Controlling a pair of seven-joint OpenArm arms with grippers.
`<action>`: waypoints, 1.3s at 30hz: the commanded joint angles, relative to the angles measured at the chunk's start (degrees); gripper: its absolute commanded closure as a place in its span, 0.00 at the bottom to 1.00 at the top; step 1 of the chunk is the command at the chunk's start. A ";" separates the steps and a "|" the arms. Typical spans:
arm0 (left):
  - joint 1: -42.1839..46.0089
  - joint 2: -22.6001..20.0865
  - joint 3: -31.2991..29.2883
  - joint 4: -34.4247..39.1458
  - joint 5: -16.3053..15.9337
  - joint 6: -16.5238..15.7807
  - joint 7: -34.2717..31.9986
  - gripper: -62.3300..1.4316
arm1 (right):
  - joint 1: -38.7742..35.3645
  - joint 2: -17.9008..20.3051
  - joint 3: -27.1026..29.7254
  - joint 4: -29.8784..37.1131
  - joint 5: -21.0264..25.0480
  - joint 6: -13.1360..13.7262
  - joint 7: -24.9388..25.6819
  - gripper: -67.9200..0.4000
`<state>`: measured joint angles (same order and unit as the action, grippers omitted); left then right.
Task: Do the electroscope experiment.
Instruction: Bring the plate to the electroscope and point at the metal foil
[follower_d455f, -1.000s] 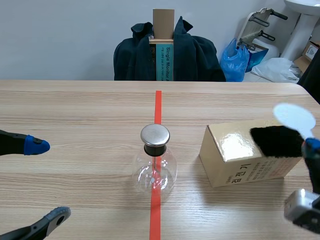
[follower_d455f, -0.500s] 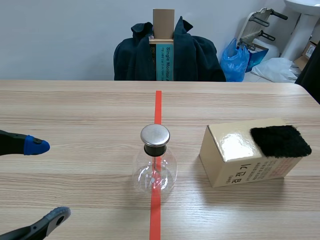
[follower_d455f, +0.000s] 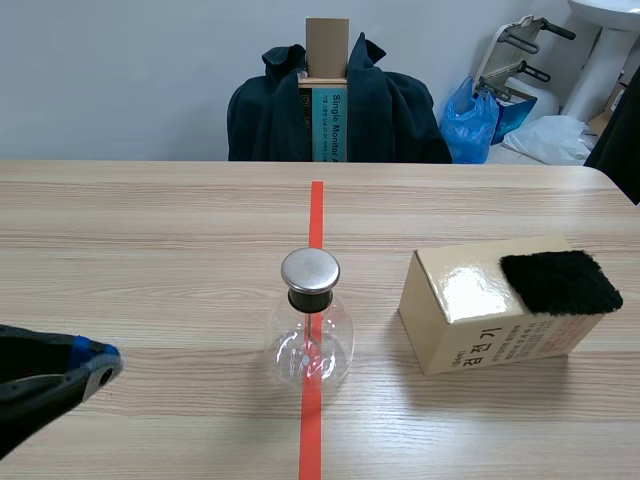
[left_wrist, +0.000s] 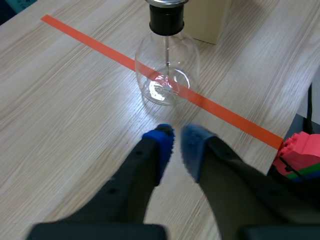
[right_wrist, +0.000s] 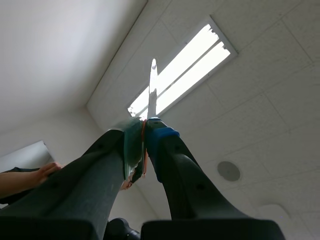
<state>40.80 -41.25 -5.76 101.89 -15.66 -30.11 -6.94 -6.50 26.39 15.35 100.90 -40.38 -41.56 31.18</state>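
**A:** Where does the electroscope stand?

**B:** The round clear glass flask (follower_d455f: 310, 340) is upright on the light wooden table (follower_d455f: 150, 230), right on the orange-red tape line (follower_d455f: 316, 205). A flat silver metal disc (follower_d455f: 310, 270) on a black stopper caps it, and a thin rod hangs down inside the glass.

**A:** Anything near it?

**B:** A tan cardboard box (follower_d455f: 470, 335) lies on the robot's right of the flask, near it but not touching. A black fuzzy cloth pad (follower_d455f: 558, 282) rests on top of the box, at the end farther from the flask.

**A:** What about the left gripper?

**B:** The left gripper (left_wrist: 177, 145) is low over the table on the flask's left. Its blue pads are drawn almost together with only a slit between them and nothing held. The flask stands just ahead of its fingertips.

**A:** And the right one?

**B:** The right gripper (right_wrist: 145, 131) points up toward the ceiling. Its pads are clamped on a thin pale flat strip (right_wrist: 152, 87), seen edge-on. The strip rises from between them, across a long ceiling light (right_wrist: 190, 65).
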 joint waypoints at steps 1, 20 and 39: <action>-3.61 0.70 1.66 -2.03 -0.66 -0.15 -0.72 0.94 | 1.64 1.25 0.13 0.70 1.05 -2.47 -0.42 0.98; -30.14 12.02 20.61 -33.35 8.74 -0.79 -13.68 0.93 | 3.82 1.20 -0.07 0.70 1.66 7.69 -0.37 0.98; -32.41 17.64 26.43 -35.41 14.75 0.39 -16.68 0.93 | 7.15 -7.26 -25.81 -1.01 -5.81 15.58 -13.68 0.99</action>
<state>8.58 -23.92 21.02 65.60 -0.89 -30.02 -22.79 -0.34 18.65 -10.63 100.31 -45.98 -25.56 17.89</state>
